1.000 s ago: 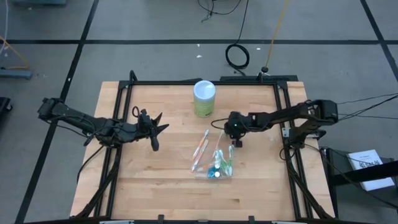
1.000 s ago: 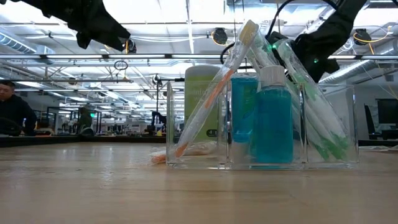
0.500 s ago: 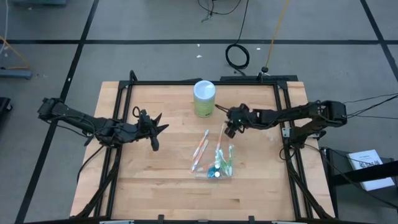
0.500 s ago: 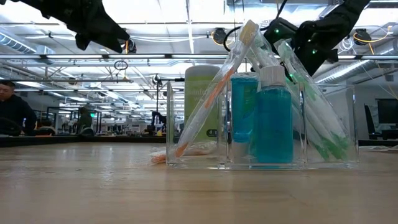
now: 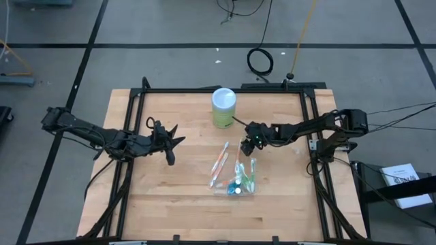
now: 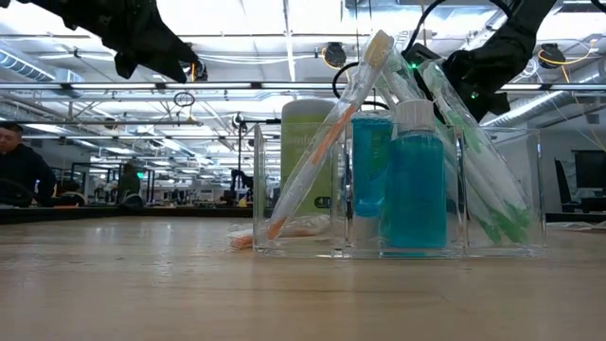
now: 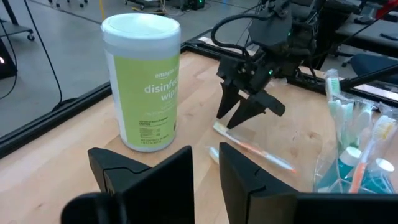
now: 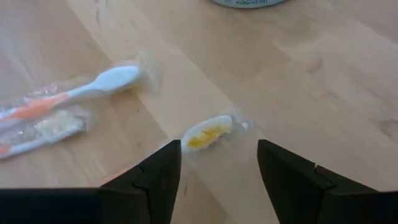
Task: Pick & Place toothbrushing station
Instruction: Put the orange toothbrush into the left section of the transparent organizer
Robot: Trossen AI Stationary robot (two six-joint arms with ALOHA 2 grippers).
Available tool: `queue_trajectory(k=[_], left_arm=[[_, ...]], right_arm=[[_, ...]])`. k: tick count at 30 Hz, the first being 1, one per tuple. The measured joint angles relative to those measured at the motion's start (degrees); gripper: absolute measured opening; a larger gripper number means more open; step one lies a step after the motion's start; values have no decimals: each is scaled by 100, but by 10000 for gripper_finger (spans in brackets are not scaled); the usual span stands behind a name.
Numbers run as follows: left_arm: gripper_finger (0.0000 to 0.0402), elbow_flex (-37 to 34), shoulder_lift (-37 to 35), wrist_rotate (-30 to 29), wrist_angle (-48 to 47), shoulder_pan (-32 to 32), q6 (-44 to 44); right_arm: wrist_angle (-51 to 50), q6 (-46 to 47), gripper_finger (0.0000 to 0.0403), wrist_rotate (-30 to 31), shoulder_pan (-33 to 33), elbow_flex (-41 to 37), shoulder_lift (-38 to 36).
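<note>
A clear organizer (image 5: 238,185) stands on the table's near middle. It holds several wrapped toothbrushes leaning against its walls and a blue bottle (image 6: 415,180). Loose wrapped toothbrushes (image 5: 219,163) lie flat on the wood beside it. In the right wrist view one has an orange handle (image 8: 93,87) and one a yellow head (image 8: 205,134). My right gripper (image 5: 246,145) is open above the loose brushes. The yellow head lies just ahead of its fingers (image 8: 217,180), untouched. My left gripper (image 5: 170,145) waits at the table's left, open by a narrow gap (image 7: 205,180) and empty.
A green-and-white canister of disinfecting wipes (image 5: 223,107) stands upright at the table's far middle, just beyond my right gripper. Black frame rails (image 5: 310,122) run along the table's edges. Bare wood lies at the near left (image 5: 157,197).
My right gripper first swung toward the far edge and rose a little. It then came back down and shifted toward the table's left edge, over the loose toothbrushes. It stayed open. The brushes and the organizer have not moved.
</note>
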Motion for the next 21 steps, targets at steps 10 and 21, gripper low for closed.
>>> queue_trajectory(k=[10, 21], left_arm=[[9, 1, 16, 143, -126, 4, -2], [7, 1, 16, 149, -127, 4, -34]], right_arm=[[757, 308, 210, -228, 165, 19, 153], [702, 2, 210, 591, 77, 20, 523]])
